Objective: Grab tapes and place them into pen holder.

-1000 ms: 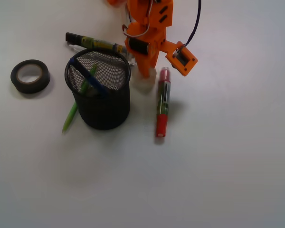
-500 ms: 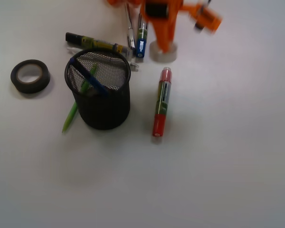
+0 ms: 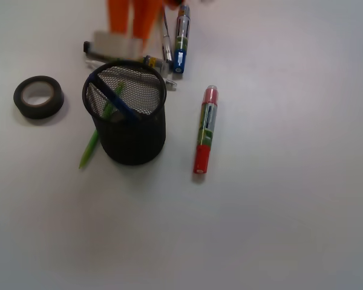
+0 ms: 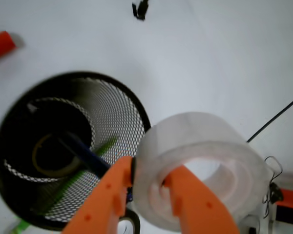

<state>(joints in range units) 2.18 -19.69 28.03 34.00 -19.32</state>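
We see a white tabletop carrying the round black wire-mesh pen holder, with a blue pen leaning inside and a green pen lying outside. Our orange gripper hangs at its rim, jaws clamped on the translucent whitish tape roll. A black tape roll lies left of the holder.

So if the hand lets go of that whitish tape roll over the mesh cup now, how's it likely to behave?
The whitish tape roll looks hollow and thin-walled, so probably light. One finger sits inside its core, so it may hang up briefly on release. It is beside the pen holder rim rather than over the middle, so it could clip the rim and roll off.
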